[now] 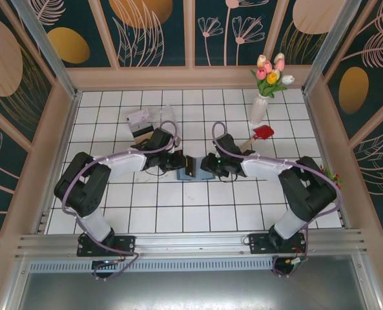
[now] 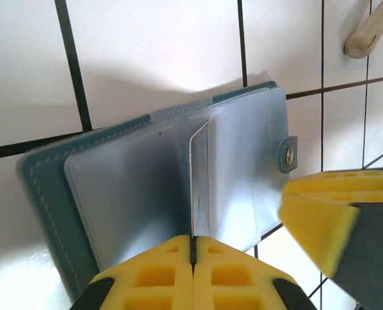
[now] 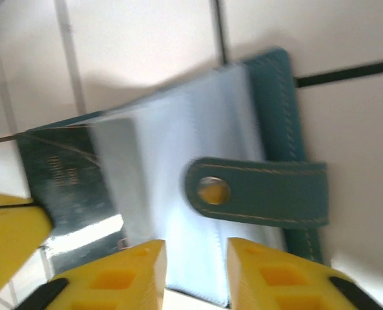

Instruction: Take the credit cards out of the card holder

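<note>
Looking down from the top camera, found the card holder (image 1: 205, 174) lying open on the tiled table (image 1: 139, 213), midway between the arms, with the left gripper (image 1: 182, 165) and right gripper (image 1: 214, 166) set against it from either side and a dark credit card (image 1: 190, 169) jutting out at the left one. Noted plenty of bare tile toward the near edge for carrying a card off; marked a clear box (image 1: 143, 124) behind the left arm, a red spatula (image 1: 263, 132) and a vase of tulips (image 1: 261, 106) behind the right, all well apart from the holder. Turned to the left wrist view: saw yellow fingers (image 2: 152, 278) pressed together on the near edge of the credit card (image 2: 192, 187), standing edge-on out of a grey sleeve (image 2: 133, 187), the card holder (image 2: 46, 194) flat beneath, one pad (image 2: 327, 219) of the right gripper just beside the snap strap (image 2: 287, 155). Judged the bite narrow; feared the card slipping or twisting free under a crooked pull, or dragging the whole holder along with too little hold-down. Switched to the right wrist view: found jaws part-spread above the holder's near edge, beside the snap strap (image 3: 262, 192), clamped on nothing visible; could not tell pressing from hovering. Feared a knock between two grippers so close-set, with scant room at the holder itself.
</note>
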Robot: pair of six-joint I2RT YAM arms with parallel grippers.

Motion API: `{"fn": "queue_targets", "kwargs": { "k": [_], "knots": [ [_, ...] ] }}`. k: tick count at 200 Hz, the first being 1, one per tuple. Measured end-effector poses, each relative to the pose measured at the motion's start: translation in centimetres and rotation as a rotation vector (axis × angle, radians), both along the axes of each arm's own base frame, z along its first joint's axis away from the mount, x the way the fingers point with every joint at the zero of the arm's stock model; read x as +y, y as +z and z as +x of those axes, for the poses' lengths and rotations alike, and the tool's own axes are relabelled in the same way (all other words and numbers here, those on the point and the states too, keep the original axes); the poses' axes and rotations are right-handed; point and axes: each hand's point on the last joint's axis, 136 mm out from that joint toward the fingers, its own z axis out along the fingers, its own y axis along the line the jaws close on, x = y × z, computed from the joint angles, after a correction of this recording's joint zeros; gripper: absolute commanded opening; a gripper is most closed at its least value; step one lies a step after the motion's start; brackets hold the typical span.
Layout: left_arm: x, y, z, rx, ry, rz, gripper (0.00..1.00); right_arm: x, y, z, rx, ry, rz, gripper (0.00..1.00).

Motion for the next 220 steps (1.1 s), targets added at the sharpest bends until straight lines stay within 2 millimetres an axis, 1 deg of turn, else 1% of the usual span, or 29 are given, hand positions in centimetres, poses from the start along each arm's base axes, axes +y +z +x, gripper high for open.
{"fn": "queue_targets", "kwargs": {
  "k": [6,21,33,47,60,80,101,132,146,159,177,201,215,220],
  "knots": [
    [0.2,0.4,0.0,-0.010,-0.008,0.013,0.00,0.2,0.9,0.1,-0.024,0.009,0.028,0.46],
    [0.3,1.7,0.2,-0.045,-0.034,0.034,0.00,0.7,3.6,0.7,-0.093,0.028,0.110,0.51],
    [0.5,2.9,0.3,-0.082,-0.054,0.051,0.00,0.8,5.7,1.5,-0.152,0.041,0.166,0.56],
    [0.9,4.4,0.6,-0.126,-0.076,0.080,0.00,0.6,7.6,2.4,-0.211,0.053,0.218,0.62],
    [1.3,5.8,1.0,-0.172,-0.093,0.114,0.00,0.3,8.7,3.1,-0.252,0.069,0.245,0.70],
    [1.9,8.1,1.8,-0.251,-0.118,0.177,0.00,-0.3,9.5,3.9,-0.304,0.102,0.252,0.83],
    [2.4,10.5,2.8,-0.342,-0.153,0.235,0.00,-0.3,10.8,4.2,-0.384,0.162,0.244,0.91],
    [2.5,14.2,4.0,-0.492,-0.232,0.286,0.00,-0.3,14.0,4.6,-0.550,0.232,0.233,0.93],
    [2.3,15.7,4.6,-0.558,-0.265,0.299,0.00,-0.6,15.6,5.2,-0.628,0.242,0.227,0.93],
    [2.0,16.9,4.9,-0.618,-0.305,0.308,0.00,-0.9,16.6,5.8,-0.697,0.246,0.210,0.93],
    [1.7,17.7,4.9,-0.679,-0.370,0.318,0.00,-1.2,17.5,6.5,-0.780,0.263,0.179,0.88],
    [1.4,18.2,4.4,-0.744,-0.462,0.323,0.00,-1.0,18.4,6.5,-0.870,0.336,0.136,0.85],
    [1.1,18.7,4.2,-0.781,-0.505,0.317,0.00,-0.5,19.7,6.5,-0.925,0.397,0.125,0.80],
    [1.0,18.9,4.1,-0.800,-0.521,0.314,0.00,-0.3,20.2,6.6,-0.949,0.424,0.121,0.77]
  ]
}}
